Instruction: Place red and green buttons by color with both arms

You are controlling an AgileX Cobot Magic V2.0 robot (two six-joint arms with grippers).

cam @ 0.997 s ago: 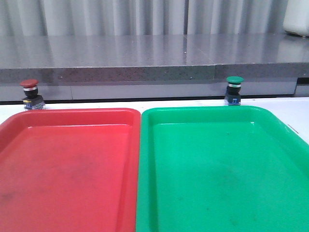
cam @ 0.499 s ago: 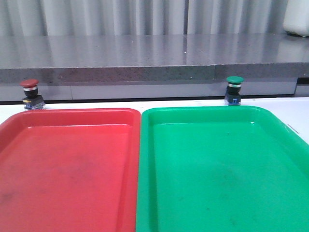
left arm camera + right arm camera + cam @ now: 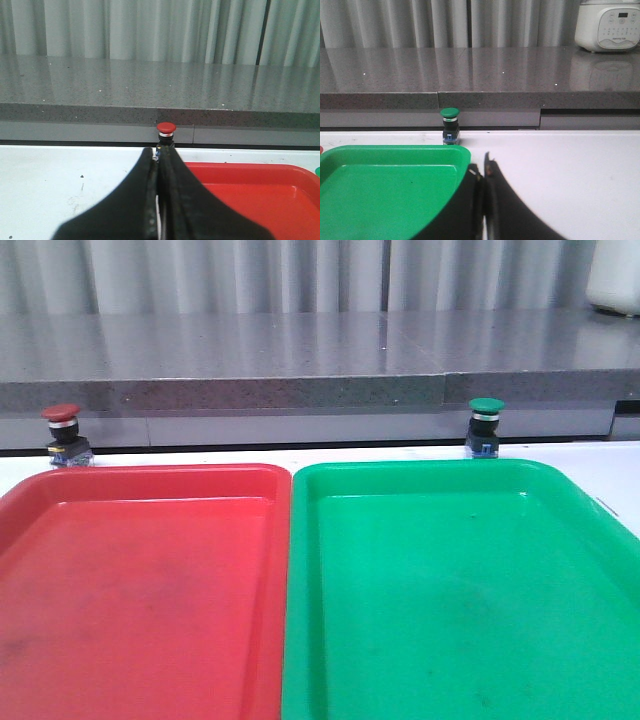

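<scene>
The red button (image 3: 63,435) stands upright on the white table behind the red tray's far left corner. It also shows in the left wrist view (image 3: 166,131), straight ahead beyond my left gripper (image 3: 158,152), which is shut and empty and well short of it. The green button (image 3: 485,426) stands upright behind the green tray's far edge. In the right wrist view the green button (image 3: 450,125) is ahead and to the left of my right gripper (image 3: 481,167), which is shut and empty. Neither arm shows in the front view.
A red tray (image 3: 140,590) and a green tray (image 3: 450,590) lie side by side, both with nothing in them. A grey stone ledge (image 3: 300,360) runs behind the buttons. A white appliance (image 3: 607,25) stands on the ledge at the right.
</scene>
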